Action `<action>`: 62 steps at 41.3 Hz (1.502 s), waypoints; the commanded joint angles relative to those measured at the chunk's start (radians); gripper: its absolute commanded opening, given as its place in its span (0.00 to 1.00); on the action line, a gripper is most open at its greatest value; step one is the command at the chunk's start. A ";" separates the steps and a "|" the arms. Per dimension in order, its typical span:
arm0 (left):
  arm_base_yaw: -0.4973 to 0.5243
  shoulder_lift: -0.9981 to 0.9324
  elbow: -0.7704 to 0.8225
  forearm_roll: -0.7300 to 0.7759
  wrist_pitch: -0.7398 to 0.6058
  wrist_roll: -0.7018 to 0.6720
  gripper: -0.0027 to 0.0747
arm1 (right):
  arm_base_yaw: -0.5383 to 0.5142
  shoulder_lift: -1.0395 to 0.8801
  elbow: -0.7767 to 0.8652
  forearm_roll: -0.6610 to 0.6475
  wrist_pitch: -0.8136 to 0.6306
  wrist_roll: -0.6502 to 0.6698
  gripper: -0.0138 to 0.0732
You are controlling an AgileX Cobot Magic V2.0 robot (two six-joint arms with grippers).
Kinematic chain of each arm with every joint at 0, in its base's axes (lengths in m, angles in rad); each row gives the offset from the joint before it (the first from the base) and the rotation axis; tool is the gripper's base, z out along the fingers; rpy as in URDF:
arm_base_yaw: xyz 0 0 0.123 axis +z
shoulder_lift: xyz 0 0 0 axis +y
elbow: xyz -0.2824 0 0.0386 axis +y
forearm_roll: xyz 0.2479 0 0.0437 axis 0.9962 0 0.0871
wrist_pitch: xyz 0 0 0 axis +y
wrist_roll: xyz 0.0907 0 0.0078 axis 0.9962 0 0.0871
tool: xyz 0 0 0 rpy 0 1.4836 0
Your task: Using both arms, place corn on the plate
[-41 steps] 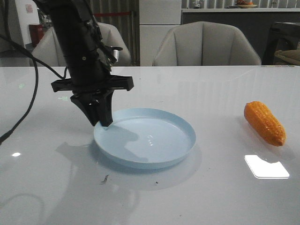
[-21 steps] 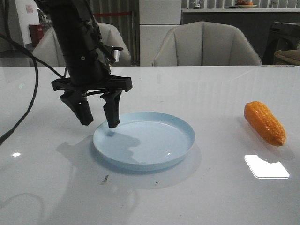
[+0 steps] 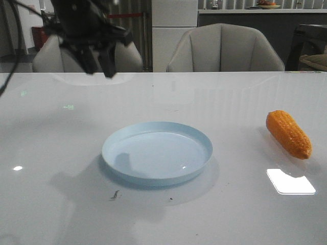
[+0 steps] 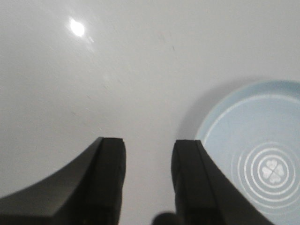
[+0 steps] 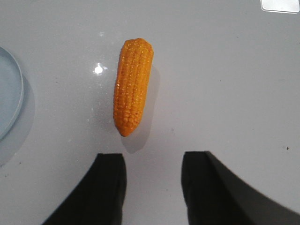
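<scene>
Corn [image 3: 288, 134], orange and bumpy, lies on its side on the white table [image 3: 240, 214] at the right edge of the front view, well apart from the pale-blue plate [image 3: 157, 152] at centre frame. Nothing rests on the plate, so by these pictures the placing is not yet begun: the cob has to be gripped, carried across and set down. Seen from the right wrist, the right gripper [image 5: 152, 187] hangs above the table with its jaws spread and nothing between them, the cob's tapered end just ahead. Farther back, at the upper left of the front view, the left gripper [image 3: 97, 61] hovers high over the table, fingers parted and holding nothing. Grey chairs [image 3: 225, 48] stand beyond the far edge.
</scene>
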 commanded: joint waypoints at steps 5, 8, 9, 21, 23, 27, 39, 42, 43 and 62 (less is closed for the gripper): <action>-0.002 -0.244 -0.031 0.209 -0.088 -0.119 0.36 | -0.006 0.115 -0.184 0.004 0.042 0.001 0.63; -0.002 -0.299 -0.021 0.276 -0.094 -0.146 0.33 | -0.006 0.181 -0.261 0.004 0.097 0.001 0.63; -0.002 -0.319 -0.016 0.296 -0.097 -0.160 0.32 | -0.006 0.208 -0.291 0.004 0.113 0.001 0.63; 0.117 -0.526 0.199 0.332 -0.201 -0.252 0.23 | -0.006 0.504 -0.541 0.004 0.251 0.001 0.63; 0.155 -0.572 0.264 0.332 -0.223 -0.252 0.22 | -0.006 0.541 -0.567 0.004 0.262 0.001 0.63; 0.232 -0.671 0.405 0.332 -0.266 -0.250 0.20 | -0.006 0.625 -0.605 0.004 0.279 0.000 0.63; 0.428 -0.932 0.747 0.330 -0.380 -0.250 0.15 | 0.032 0.788 -0.629 0.005 0.271 -0.003 0.63; 0.454 -0.980 0.807 0.330 -0.380 -0.250 0.15 | 0.045 0.820 -0.629 0.005 0.254 -0.003 0.63; 0.459 -0.994 0.823 0.330 -0.378 -0.250 0.15 | 0.046 0.826 -0.629 0.005 0.249 -0.003 0.63; 0.464 -1.048 0.881 0.319 -0.352 -0.250 0.15 | 0.051 0.908 -0.629 0.002 0.226 -0.003 0.63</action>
